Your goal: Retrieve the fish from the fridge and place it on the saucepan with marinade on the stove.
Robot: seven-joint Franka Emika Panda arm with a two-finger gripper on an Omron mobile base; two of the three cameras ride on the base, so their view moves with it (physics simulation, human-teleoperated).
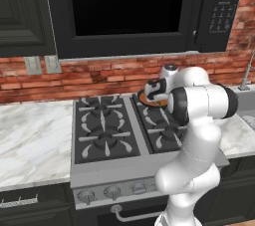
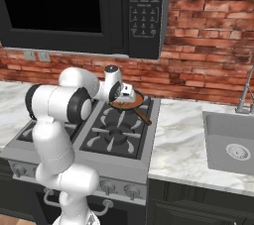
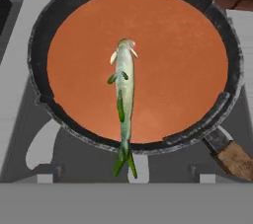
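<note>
The fish [image 3: 123, 104], a thin olive-green sliver, lies flat on the reddish-brown marinade [image 3: 173, 60] inside the dark-rimmed saucepan [image 3: 37, 45]. Its tail hangs over the near rim. The pan's dark handle [image 3: 232, 156] points to the lower right. The saucepan [image 2: 137, 103] sits on the back right burner of the grey stove [image 1: 102, 135]. My gripper [image 2: 126, 95] hovers just above the pan, open, with nothing between its fingers; from the left it shows as gripper [image 1: 152, 92]. The fridge is out of view.
A black microwave [image 2: 144, 11] hangs above the stove against the brick wall. Marble counter [image 1: 30, 135] runs on both sides. A steel sink [image 2: 230, 144] with a faucet [image 2: 245, 95] lies to the right. Three stove burners carry nothing.
</note>
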